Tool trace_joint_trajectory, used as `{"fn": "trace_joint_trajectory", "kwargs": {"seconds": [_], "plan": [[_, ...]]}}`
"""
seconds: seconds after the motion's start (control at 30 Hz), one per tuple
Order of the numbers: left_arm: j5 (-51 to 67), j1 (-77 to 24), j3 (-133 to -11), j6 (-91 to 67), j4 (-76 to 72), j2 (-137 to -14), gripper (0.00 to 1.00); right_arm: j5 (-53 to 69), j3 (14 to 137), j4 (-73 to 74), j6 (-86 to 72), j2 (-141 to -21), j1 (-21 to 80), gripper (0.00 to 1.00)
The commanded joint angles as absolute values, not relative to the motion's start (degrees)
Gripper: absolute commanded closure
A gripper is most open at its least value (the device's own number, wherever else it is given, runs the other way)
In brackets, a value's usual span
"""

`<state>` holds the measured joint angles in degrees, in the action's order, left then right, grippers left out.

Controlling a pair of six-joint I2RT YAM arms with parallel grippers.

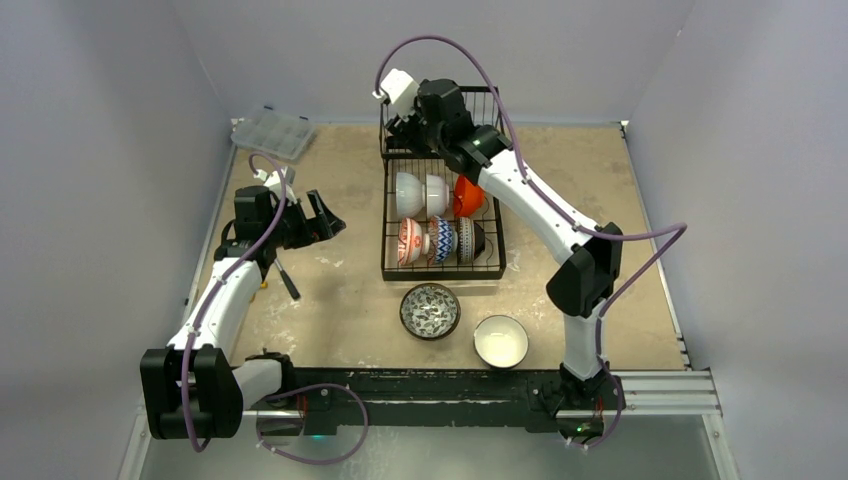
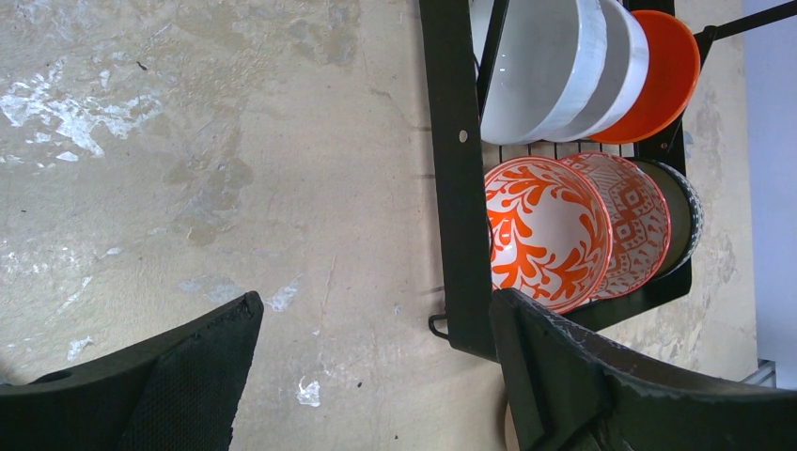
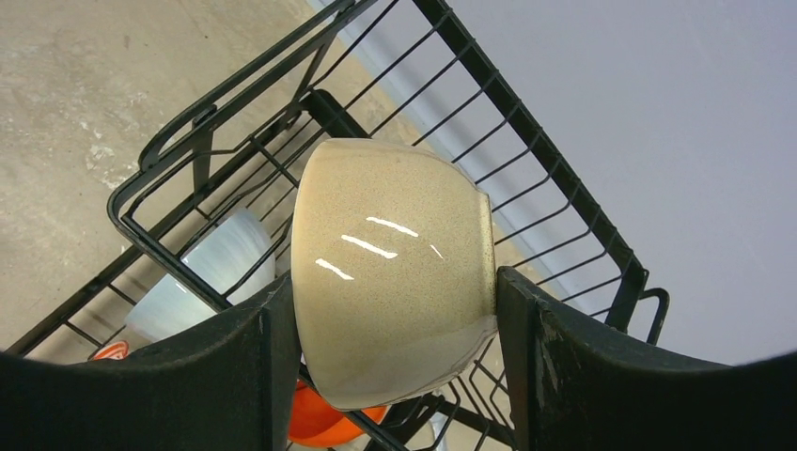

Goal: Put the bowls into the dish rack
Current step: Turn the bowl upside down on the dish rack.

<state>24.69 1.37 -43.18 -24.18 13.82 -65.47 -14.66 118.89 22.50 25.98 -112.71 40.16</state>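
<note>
**A:** Tan bowl (image 3: 390, 263) is clamped sideways by the right gripper (image 3: 395, 315) at the rear of the dish rack (image 1: 440, 272). Left gripper (image 2: 376, 310) is spread wide, nothing held.

**B:** If it's let go tilted like that, it could get chipped on the wires.

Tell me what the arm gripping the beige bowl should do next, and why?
Probably lower the tan bowl a little, then let go: the right hand holds it over the raised basket of the dish rack, seemingly not yet resting on the wires.

Bright even light, soft shadows; glare streaks on tan bowl (image 3: 395, 272)
</note>
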Motion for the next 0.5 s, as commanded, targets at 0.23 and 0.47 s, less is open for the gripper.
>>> {"fn": "trace_joint_trajectory", "kwargs": {"seconds": [0.23, 0.47], "plan": [[24.57, 1.14, -43.38, -22.59, 11.65, -64.66, 0.11, -1.67, 119.75, 28.27, 19.99, -110.57, 41.93, 0.07], [24.62, 1.15, -43.33, -22.59, 11.69, -64.56, 0.11, 3.4, 117.93, 26.45, 17.08, -107.72, 41.92, 0.01]]}}
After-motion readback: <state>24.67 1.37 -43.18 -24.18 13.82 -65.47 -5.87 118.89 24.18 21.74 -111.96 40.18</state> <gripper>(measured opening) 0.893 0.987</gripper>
